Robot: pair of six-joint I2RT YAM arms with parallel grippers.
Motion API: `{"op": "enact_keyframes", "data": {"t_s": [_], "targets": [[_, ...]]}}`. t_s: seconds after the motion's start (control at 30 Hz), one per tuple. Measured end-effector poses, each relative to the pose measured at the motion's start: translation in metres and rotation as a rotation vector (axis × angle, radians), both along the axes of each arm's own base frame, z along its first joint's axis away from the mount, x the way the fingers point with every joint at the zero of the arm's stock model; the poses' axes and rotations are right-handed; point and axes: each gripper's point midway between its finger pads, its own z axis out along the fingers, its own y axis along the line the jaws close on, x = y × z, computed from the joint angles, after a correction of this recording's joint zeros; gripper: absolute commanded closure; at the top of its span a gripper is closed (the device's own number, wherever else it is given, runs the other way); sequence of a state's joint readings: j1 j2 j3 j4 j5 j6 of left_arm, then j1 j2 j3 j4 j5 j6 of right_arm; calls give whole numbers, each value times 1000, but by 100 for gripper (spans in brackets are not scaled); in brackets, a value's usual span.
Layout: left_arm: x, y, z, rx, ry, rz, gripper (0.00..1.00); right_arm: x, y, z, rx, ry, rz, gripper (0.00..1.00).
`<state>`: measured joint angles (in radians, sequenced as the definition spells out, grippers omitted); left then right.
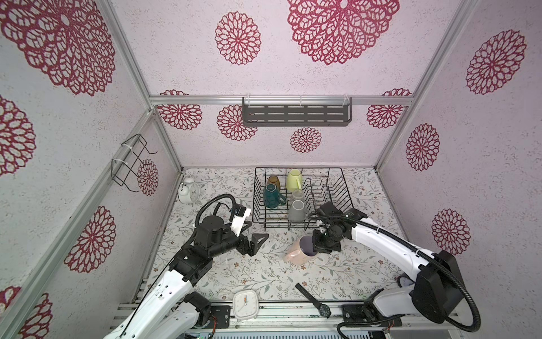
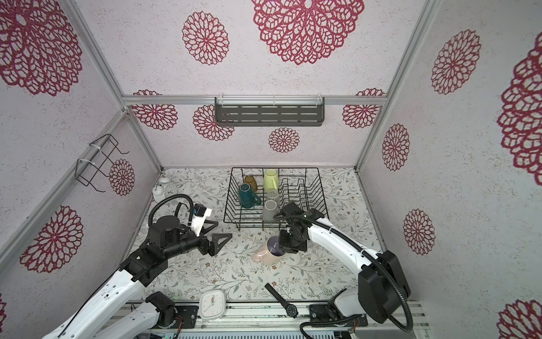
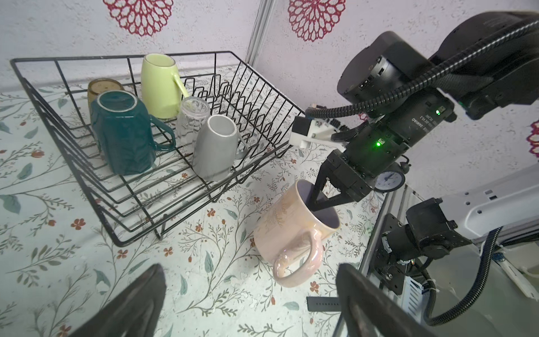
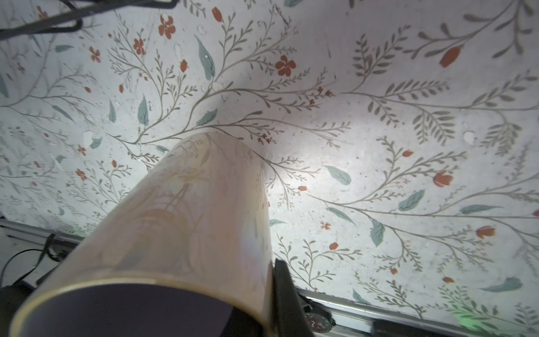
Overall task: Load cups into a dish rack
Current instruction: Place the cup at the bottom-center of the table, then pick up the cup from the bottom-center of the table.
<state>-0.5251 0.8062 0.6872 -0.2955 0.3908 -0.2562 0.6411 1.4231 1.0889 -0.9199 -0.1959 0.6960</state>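
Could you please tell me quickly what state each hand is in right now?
Left hand: open, holding nothing.
Right hand: closed on the rim of the pink mug.

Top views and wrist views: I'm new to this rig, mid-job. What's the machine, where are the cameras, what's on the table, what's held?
Two robot arms work over a flowered table. Both top views look down from above; each wrist view rides on one arm. The black wire dish rack holds five cups: teal mug, lime mug, grey mug, amber tumbler, clear glass. The right gripper is shut on the rim of the pink mug, which tilts outside the rack. The left gripper is open and empty. A white clock and a wristwatch lie nearby.
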Motion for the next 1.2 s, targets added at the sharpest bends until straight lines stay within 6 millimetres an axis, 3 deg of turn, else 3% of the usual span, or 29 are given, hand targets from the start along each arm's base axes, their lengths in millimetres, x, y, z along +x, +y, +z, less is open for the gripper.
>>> {"op": "enact_keyframes", "data": {"t_s": [0.17, 0.37, 0.57, 0.73, 0.87, 0.97, 1.07, 1.2], "targets": [[4, 2, -12, 39, 43, 26, 5, 6, 5, -1, -66, -13, 60, 99], [9, 6, -15, 56, 48, 61, 5, 2, 13, -10, -133, -4, 130, 80], [8, 2, -23, 80, 65, 62, 8, 7, 27, 3, -103, -42, 164, 67], [2, -14, -43, 149, 104, 34, 7, 7, 29, 5, -90, -50, 171, 58], [-6, -30, -46, 205, 145, -5, 7, 10, 26, 31, -43, -136, 183, 47], [-7, -44, -33, 197, 141, -18, 7, 17, 10, 68, 33, -243, 143, 47], [-8, -61, -27, 196, 157, -38, 8, 35, -25, 99, 77, -357, 29, 47], [-7, -84, -45, 256, 211, -53, 12, 48, -73, 95, 71, -409, -136, 47]]}}
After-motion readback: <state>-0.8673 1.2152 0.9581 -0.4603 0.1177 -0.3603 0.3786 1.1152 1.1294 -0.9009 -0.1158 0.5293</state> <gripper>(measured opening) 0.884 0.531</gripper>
